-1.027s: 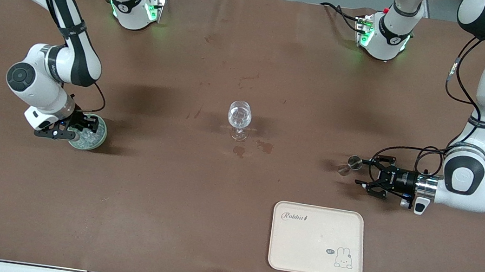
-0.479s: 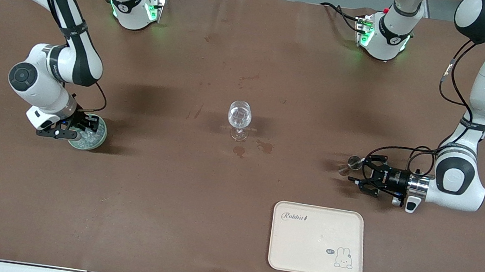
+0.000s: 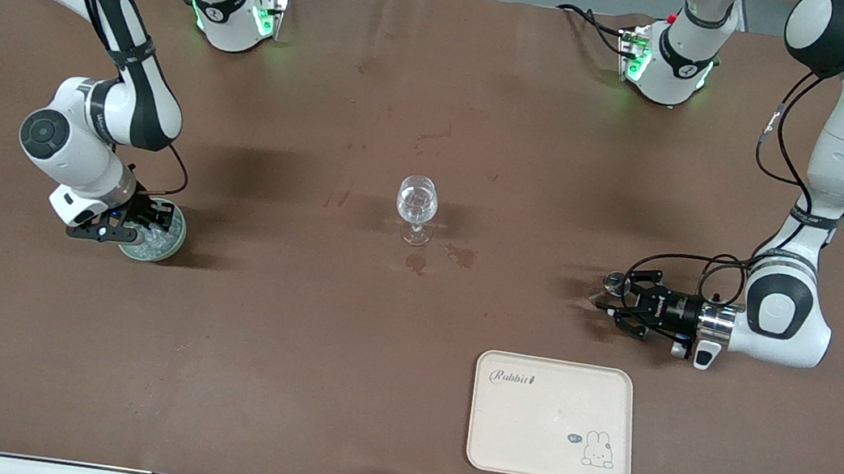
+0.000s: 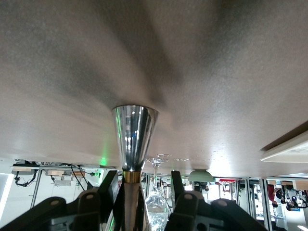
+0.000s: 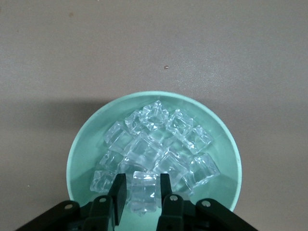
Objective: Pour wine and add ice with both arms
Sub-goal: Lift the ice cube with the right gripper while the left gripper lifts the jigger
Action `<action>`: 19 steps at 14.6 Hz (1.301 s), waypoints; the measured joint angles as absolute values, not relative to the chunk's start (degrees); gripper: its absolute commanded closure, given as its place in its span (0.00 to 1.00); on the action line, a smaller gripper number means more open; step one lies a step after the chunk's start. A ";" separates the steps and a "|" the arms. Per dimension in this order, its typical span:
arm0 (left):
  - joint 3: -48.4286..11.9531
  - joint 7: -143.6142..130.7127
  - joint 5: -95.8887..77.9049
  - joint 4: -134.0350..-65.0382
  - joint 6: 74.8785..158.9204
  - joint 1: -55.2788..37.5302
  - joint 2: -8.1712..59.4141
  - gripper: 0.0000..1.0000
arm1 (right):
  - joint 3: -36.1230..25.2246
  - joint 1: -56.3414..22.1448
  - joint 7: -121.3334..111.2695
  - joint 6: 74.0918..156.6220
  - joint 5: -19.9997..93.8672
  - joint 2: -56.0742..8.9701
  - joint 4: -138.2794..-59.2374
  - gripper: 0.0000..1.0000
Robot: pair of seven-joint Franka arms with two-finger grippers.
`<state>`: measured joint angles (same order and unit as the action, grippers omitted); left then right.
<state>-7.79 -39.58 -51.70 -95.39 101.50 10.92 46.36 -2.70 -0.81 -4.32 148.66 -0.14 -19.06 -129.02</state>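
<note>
Right gripper [image 5: 139,192], down in the pale green bowl [image 5: 86,144], has its narrowly parted fingers bracketing one clear glistening ice cube [image 5: 143,191]: slippery, so grip flat faces. Left gripper [image 4: 139,190] straddles the polished metal jigger [image 4: 134,132] at its narrow waist; grip uncertain.

Brown table [image 3: 341,357]; pale green bowl [image 5: 84,144] of clear, whitish ice [image 5: 154,149]; clear stemmed glass [image 3: 417,202]; shiny silver cup [image 4: 134,130] with a gold band; cream tray [image 3: 550,441] — 1 rabbit drawing, "Rabbit" lettering.
</note>
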 measured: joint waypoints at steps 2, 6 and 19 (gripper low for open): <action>-7.76 -38.45 -51.70 -95.44 101.54 10.98 46.50 0.59 | -2.70 -0.81 -4.32 148.69 -0.14 -19.07 -129.02 0.64; -7.73 -37.88 -51.70 -95.51 101.61 11.22 46.75 0.83 | -2.70 -0.81 -4.33 148.70 -0.14 -19.07 -129.02 0.75; -18.11 -46.38 -52.49 -89.60 101.91 11.51 42.55 1.00 | -2.35 -0.84 -3.48 131.47 0.25 -17.66 -119.24 0.97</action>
